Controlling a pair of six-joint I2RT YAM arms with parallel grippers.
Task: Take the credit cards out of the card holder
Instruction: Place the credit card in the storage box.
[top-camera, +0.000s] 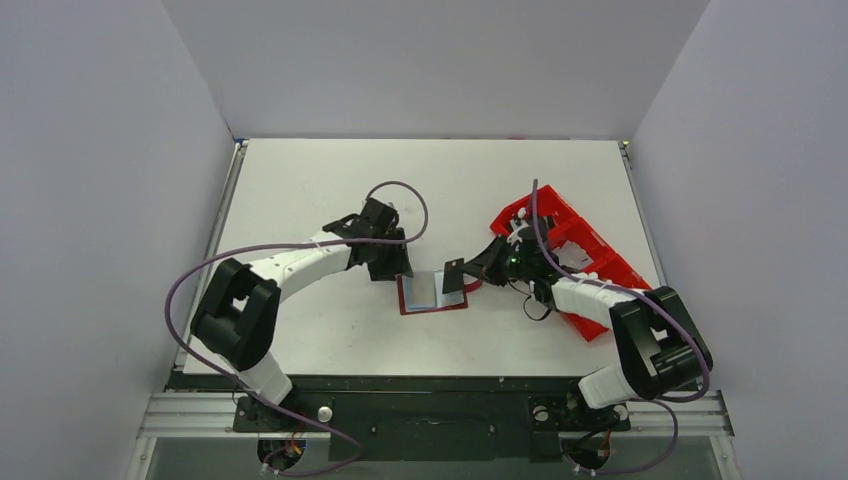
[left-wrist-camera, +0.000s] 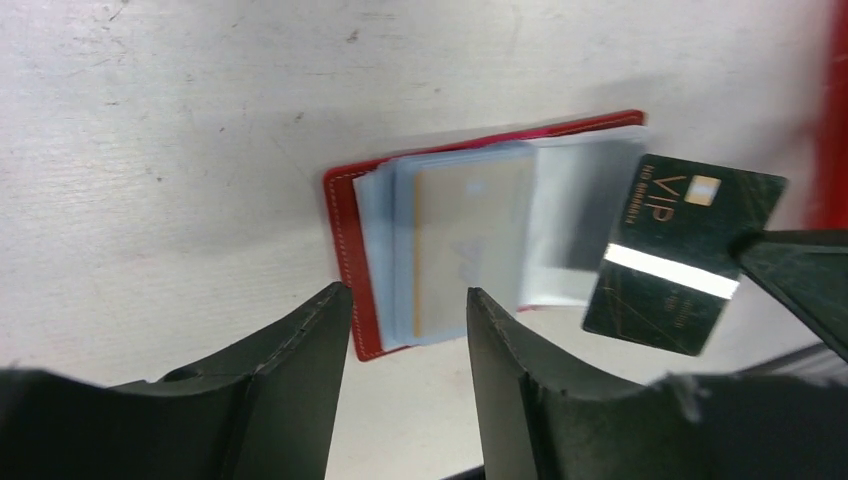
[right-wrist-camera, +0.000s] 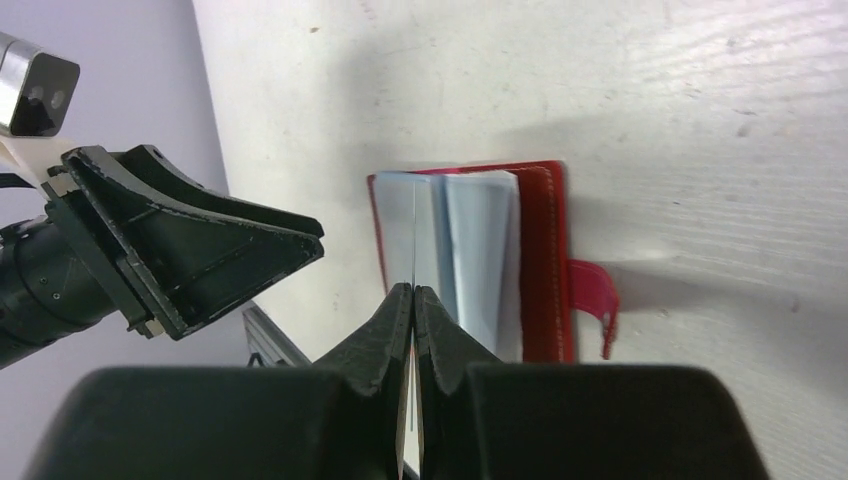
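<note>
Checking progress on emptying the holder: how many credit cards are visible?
2. One dark VIP card is pinched in the right gripper, out of the open card holder; one tan card sits in the holder's sleeves. Others may hide behind the bluish sleeves.

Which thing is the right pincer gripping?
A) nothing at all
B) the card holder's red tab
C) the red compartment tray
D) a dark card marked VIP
D: the right pincer is shut on the dark VIP card, pinching it by one edge near the open card holder.
</note>
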